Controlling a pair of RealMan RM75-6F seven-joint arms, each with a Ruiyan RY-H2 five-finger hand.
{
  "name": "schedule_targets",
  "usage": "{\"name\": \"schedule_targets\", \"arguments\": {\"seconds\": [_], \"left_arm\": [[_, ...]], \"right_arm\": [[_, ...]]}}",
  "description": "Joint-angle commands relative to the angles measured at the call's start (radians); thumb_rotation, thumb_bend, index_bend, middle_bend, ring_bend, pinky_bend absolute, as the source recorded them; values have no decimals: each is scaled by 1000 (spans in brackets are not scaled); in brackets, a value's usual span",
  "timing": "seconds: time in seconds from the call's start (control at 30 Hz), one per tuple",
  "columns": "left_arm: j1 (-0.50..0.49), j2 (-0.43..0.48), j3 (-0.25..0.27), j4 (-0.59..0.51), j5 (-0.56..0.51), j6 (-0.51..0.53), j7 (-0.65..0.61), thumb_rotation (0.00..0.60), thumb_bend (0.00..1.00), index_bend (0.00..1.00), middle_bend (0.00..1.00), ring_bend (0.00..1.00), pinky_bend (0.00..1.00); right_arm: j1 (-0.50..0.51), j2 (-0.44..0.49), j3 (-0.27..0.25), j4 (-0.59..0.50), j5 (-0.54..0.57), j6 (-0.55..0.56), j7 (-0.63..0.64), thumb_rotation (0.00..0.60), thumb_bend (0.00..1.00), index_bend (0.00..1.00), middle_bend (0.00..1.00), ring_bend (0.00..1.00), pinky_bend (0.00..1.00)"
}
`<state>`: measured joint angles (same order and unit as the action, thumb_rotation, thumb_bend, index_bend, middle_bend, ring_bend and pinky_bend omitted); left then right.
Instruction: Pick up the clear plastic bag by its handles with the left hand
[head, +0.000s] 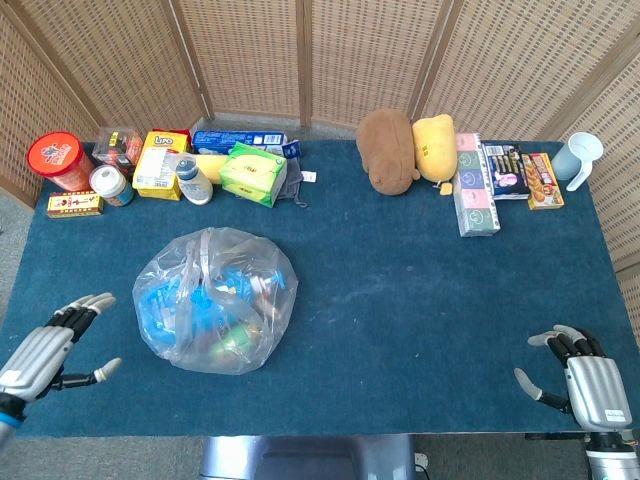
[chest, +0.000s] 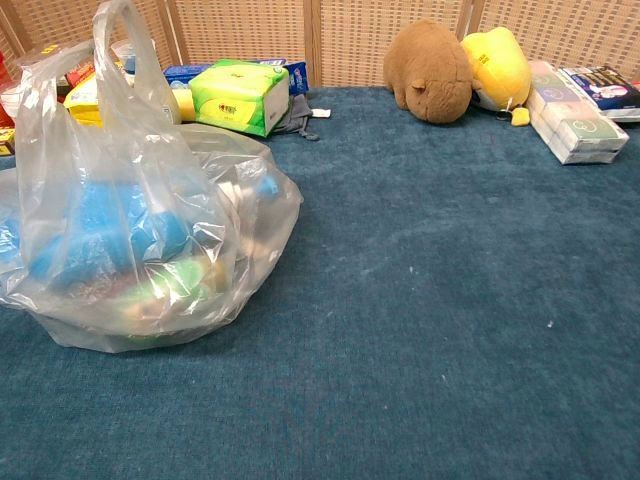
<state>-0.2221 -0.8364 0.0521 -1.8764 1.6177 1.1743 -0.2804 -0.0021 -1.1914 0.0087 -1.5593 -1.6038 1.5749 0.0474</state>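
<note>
The clear plastic bag (head: 215, 300) sits on the blue table left of centre, stuffed with blue and green items. Its handles (chest: 125, 60) stand upright above it in the chest view, where the bag (chest: 140, 230) fills the left side. My left hand (head: 45, 350) is open at the table's near-left corner, fingers spread, a short way left of the bag and apart from it. At the near-right corner my right hand (head: 585, 380) is open and holds nothing. Neither hand shows in the chest view.
Along the back left stand a red tub (head: 58, 160), a yellow box (head: 160, 163) and a green tissue box (head: 252, 173). A brown plush (head: 388, 148) and a yellow plush (head: 434, 145) lie at back centre, with snack boxes (head: 478, 195) and a cup (head: 580, 157) to the right.
</note>
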Motion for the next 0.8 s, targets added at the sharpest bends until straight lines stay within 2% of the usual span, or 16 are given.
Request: {"name": "schedule_targets", "arguments": {"seconds": [0.03,0.27,0.63,0.8], "left_arm": [[-33,1,-13,-1,-9,-37,-25,110,239,31,37,0,92],[-121,-10,-52,3,-31,-125,-108,114,239,32,37,0,91],[-275,-57,-101,19,-50,-290,-310,106,239,32,37,0,92],[-332,-85,-126,32,-58,-333,-411,108,238,32,37,0,101]], "right_arm": [[-1,1,2,-3,2,2,-1,104,329,374,390,248,186],[-2,1,3,-10,5,1,-14,103,329,373,390,248,186],[-22,10,2,-13,10,27,-18,104,329,373,390,248,186],[-30,15,1,-13,11,38,-18,100,329,373,390,247,186]]}}
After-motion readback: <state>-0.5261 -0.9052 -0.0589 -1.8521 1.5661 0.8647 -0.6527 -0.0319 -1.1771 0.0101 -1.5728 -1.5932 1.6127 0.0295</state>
